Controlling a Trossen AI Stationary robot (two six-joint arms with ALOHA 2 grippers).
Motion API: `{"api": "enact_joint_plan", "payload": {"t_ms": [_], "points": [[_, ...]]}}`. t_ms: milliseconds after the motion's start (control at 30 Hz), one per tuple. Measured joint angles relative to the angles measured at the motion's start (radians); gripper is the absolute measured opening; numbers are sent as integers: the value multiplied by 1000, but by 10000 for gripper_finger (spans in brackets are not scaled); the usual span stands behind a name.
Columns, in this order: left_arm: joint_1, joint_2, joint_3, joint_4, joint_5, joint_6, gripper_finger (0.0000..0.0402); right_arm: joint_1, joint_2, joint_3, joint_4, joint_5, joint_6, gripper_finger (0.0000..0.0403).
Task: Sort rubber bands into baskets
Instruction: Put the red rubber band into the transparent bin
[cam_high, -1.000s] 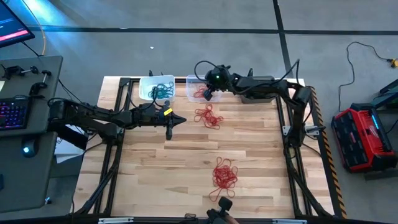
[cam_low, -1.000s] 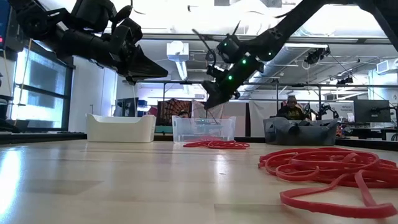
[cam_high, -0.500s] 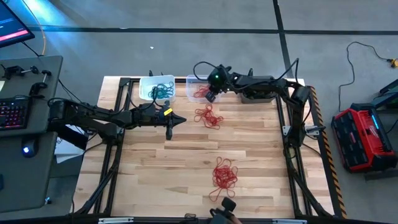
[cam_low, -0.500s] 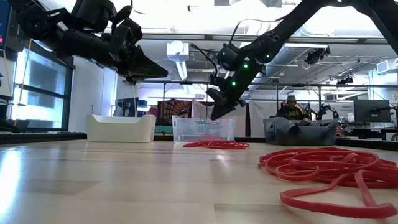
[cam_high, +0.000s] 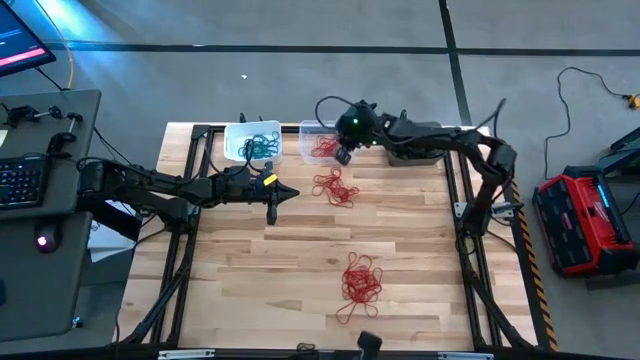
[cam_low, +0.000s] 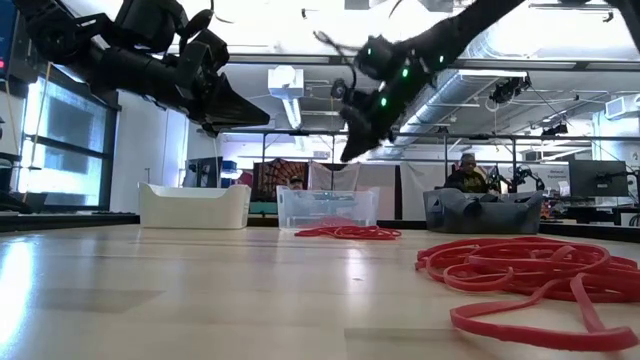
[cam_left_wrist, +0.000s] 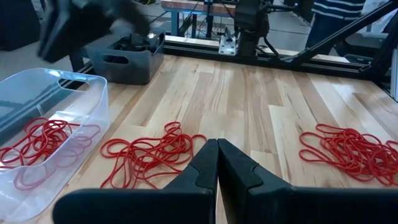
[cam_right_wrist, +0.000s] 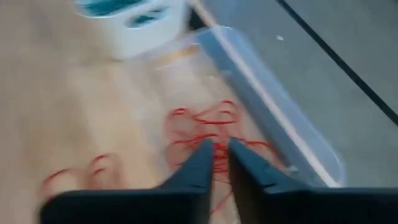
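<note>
The right gripper (cam_high: 343, 155) hangs above the clear basket (cam_high: 306, 130) at the frame's upper middle, fingers slightly parted with nothing between them. Red rubber bands (cam_right_wrist: 211, 134) lie in that basket; two more red heaps (cam_high: 335, 187) (cam_high: 361, 280) lie on the table. The left gripper (cam_left_wrist: 217, 163) (clenched, empty) hovers left of centre. A stray loop could snag a fingertip and get pulled out of the basket.

Bright ceiling lights glare in the low view; the right wrist view is motion-blurred.
</note>
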Motion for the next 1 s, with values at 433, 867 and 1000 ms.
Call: {"api": "enact_joint_plan", "payload": {"t_ms": [433,867,1000], "points": [[0,0,0,-5,0,1,0,244,-194,-304,115,-40,57,1],[0,0,0,-5,0,1,0,413,-285,-638,301,131,358,5],[0,0,0,1,0,0,0,406,-266,-651,304,240,309,29]]}}
